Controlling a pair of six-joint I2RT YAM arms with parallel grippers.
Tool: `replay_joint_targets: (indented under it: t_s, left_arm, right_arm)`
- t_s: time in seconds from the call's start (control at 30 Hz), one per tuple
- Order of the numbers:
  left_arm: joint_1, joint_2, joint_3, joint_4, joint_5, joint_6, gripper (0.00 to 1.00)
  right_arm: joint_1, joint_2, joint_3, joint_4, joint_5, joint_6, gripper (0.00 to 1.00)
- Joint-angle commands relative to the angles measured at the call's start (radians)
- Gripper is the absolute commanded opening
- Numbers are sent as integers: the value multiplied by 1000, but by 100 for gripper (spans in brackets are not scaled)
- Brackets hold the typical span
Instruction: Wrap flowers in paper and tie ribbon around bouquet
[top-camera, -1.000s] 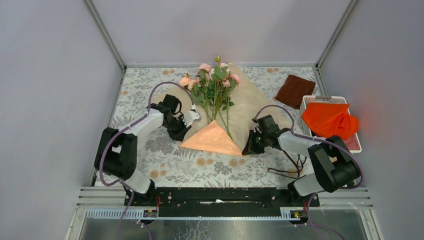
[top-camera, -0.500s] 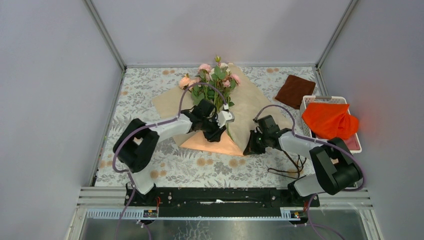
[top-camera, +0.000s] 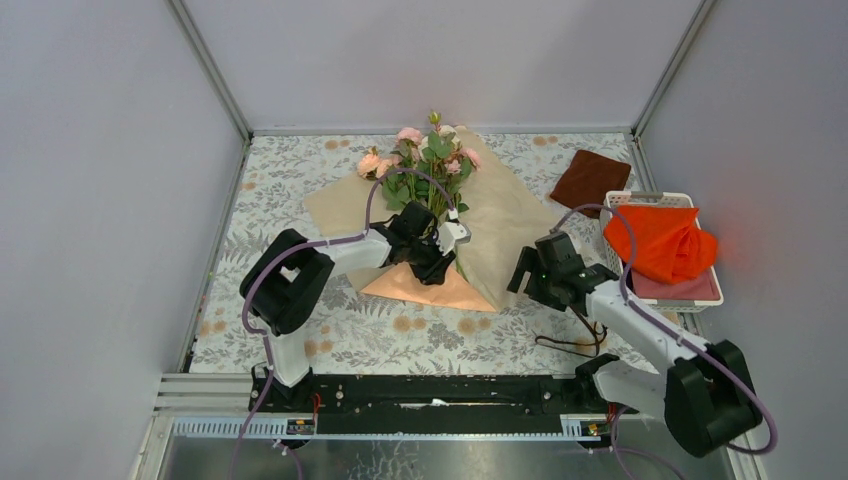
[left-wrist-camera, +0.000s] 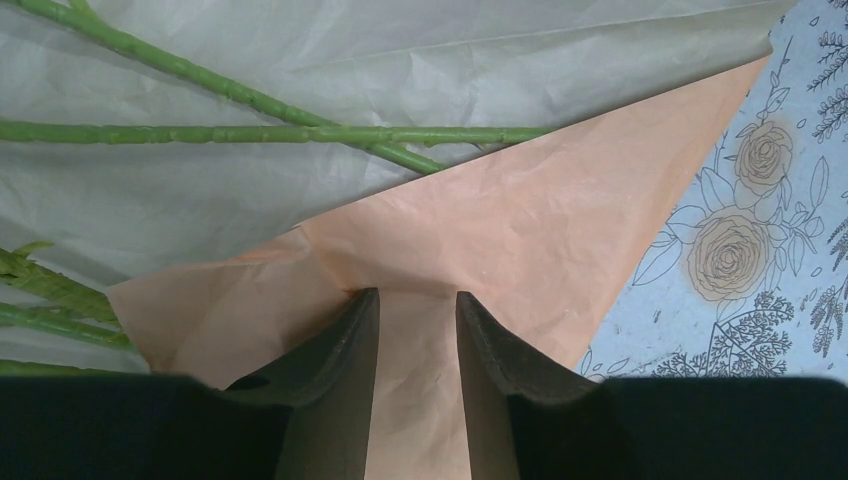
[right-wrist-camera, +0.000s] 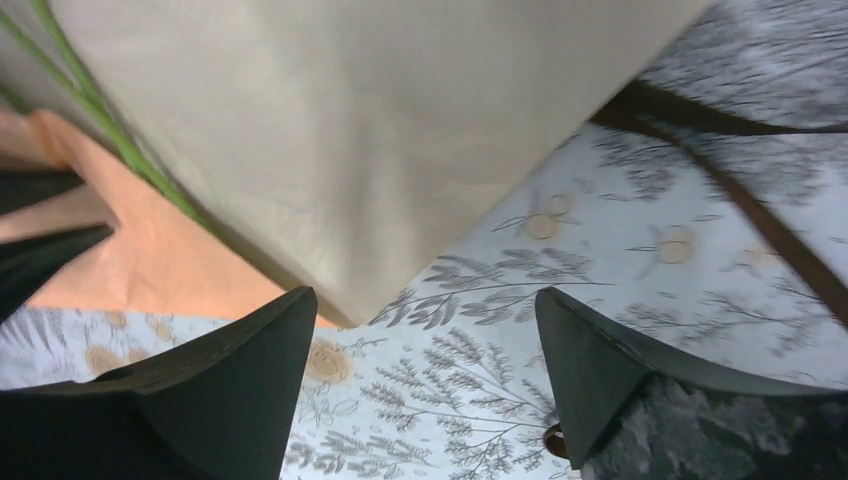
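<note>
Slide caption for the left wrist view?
Jaws apart, left gripper sits on the folded peach corner of the paper; flower stems cross its tan reverse; floral tablecloth at right.

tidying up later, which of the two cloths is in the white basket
The bright orange cloth, bunched up in the white basket at the right. The dark brown cloth lies flat on the table just beyond the basket.

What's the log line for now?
left jaws: parted over folded paper corner | right jaws: open, empty, beside paper edge | flowers: lying on paper
</note>
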Motion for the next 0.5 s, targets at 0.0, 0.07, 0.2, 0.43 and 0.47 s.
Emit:
replay_joint_targets:
  t_s: [0.0, 0.07, 0.2, 0.43, 0.47]
  left_arm:
    - [-10, 21, -14, 19, 17, -11, 41]
    - [-9, 18, -13, 17, 17, -10, 41]
    - [-9, 13, -13, 14, 13, -10, 41]
    - [-9, 11, -15, 15, 9, -10, 41]
    - [-9, 12, -14, 14, 9, -9, 41]
  right_arm:
    - [-51, -112, -23, -85, 220, 153, 94]
    - [-119, -146, -68, -26, 200, 180, 97]
    - [-265, -117, -126, 132, 69, 195, 90]
    - [-385, 73, -159, 288, -129, 216, 71]
    - [-391, 93, -164, 311, -134, 219, 69]
